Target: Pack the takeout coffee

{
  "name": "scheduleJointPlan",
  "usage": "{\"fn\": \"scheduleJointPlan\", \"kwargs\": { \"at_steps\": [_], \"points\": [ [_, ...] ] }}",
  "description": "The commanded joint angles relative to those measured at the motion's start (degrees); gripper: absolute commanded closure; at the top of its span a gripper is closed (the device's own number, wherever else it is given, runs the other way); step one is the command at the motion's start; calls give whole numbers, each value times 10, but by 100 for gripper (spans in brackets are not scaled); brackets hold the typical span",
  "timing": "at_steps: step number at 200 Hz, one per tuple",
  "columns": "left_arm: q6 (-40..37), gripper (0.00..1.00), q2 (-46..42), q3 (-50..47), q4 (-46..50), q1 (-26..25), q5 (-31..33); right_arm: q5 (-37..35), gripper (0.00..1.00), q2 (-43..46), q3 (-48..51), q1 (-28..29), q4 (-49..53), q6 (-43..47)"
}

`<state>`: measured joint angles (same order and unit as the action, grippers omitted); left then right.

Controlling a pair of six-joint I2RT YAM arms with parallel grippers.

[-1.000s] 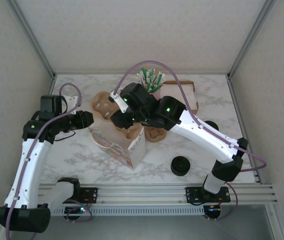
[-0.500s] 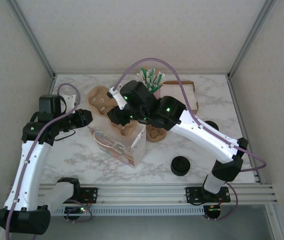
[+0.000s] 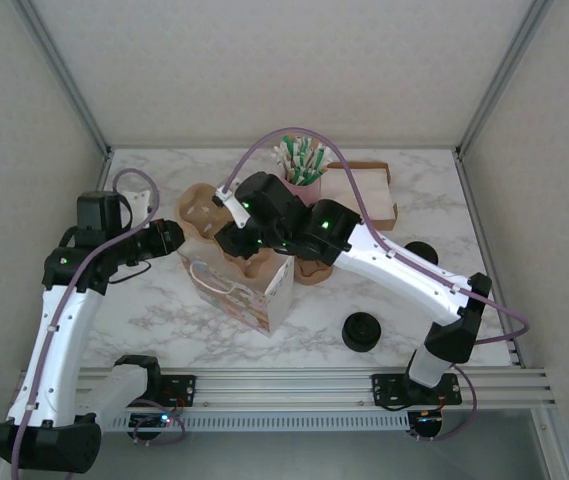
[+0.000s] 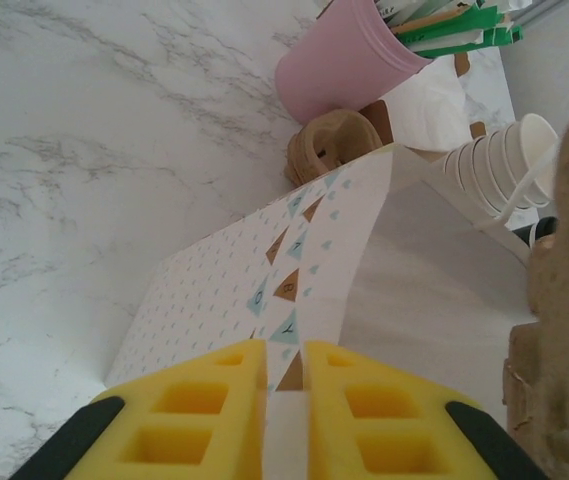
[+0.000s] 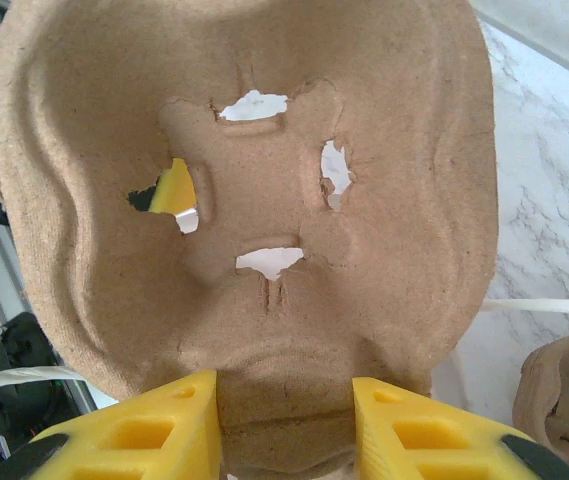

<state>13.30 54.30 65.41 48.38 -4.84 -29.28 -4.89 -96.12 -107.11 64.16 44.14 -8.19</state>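
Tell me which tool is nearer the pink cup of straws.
Right. The right tool, gripping a pulp cup carrier over the paper bag, is near the pink cup; the left tool pinches the bag's edge, farther away.

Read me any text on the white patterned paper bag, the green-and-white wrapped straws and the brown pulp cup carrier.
"Y", likely: one bunting flag printed on the white patterned paper bag.
Other flag letters: too blurred to read.
No legible print: green-and-white wrapped straws.
No text: brown pulp cup carrier.
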Motion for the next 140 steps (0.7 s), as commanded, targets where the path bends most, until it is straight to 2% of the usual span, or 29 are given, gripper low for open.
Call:
{"fn": "scheduleJointPlan", "kwargs": {
  "at_steps": [1,30,56,76,140],
  "points": [
    [6,84,-8,-8,-7,-4,12,-6,65,17,20,4,-2,13],
    [10,85,-9,-10,-11,-4,5,-8,65,22,30,4,9,25],
    [-6,68,-8,2,8,-5,5,-9,65,26,31,4,1,22],
    [-17,60,-9,11,23,-4,10,-12,65,25,26,4,-3,15],
    [-36,59,4,8,44,-5,5,-21,65,29,23,4,0,15]
  ]
}}
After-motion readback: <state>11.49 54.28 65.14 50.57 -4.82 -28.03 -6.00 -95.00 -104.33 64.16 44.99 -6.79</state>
